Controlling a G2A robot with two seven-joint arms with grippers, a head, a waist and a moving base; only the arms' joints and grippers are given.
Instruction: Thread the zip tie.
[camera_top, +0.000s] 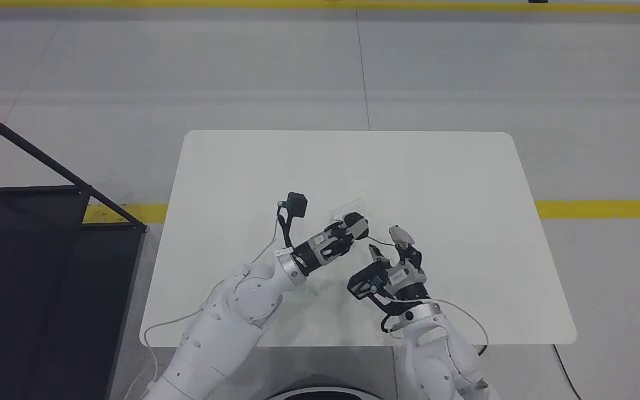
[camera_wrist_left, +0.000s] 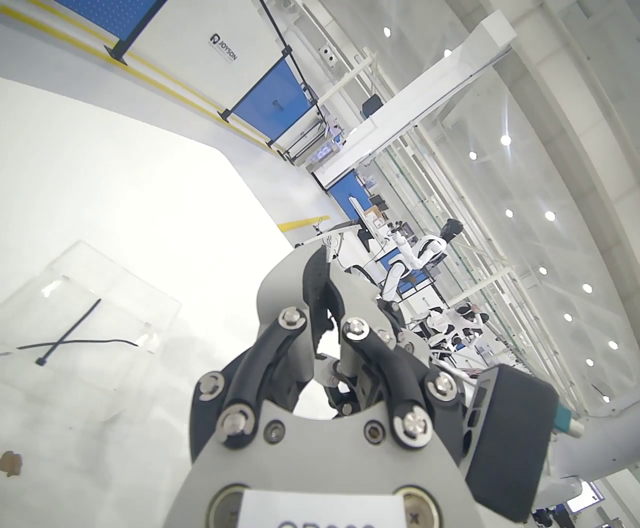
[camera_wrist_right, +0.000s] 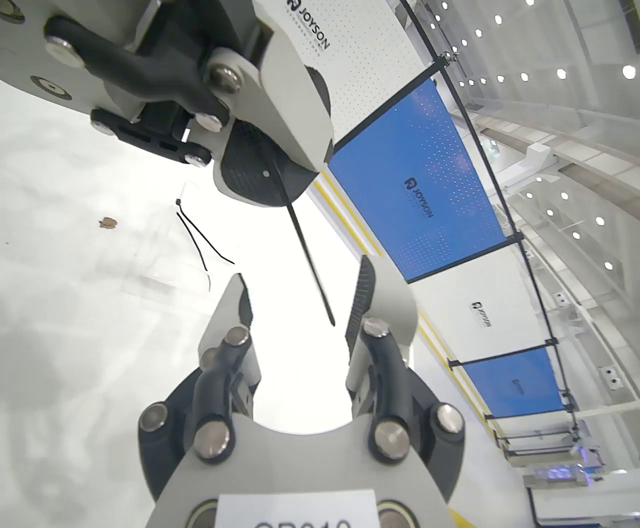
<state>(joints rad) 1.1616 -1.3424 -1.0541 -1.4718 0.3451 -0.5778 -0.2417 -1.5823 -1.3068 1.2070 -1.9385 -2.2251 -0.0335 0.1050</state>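
The zip tie (camera_wrist_right: 305, 250) was held clenched between the pads of the left end effector (camera_wrist_right: 270, 182), raised above the white worktop (camera_top: 470, 200). From that pinch its thin black strap was seen extending straight out toward the right end effector (camera_wrist_right: 302, 300), whose fingers (camera_wrist_right: 364, 290) were spread apart and grasped nothing. The strap's free tip was placed in the gap between those fingers, near the pad of one and apart from the other; whether it touched could not be told. In the top view the left end effector (camera_top: 356, 229) and the right end effector (camera_top: 388, 250) were seen close together near the worktop's middle, facing one another. In the left wrist view the left end effector (camera_wrist_left: 317, 265) was shown with its fingers pressed together. A clear sheet (camera_wrist_left: 130, 295) was laid flat on the worktop near the left end effector, and two spare zip ties (camera_wrist_left: 75, 336) were crossed on it. A small brown scrap (camera_wrist_left: 10, 462) was lying on the worktop near the sheet.
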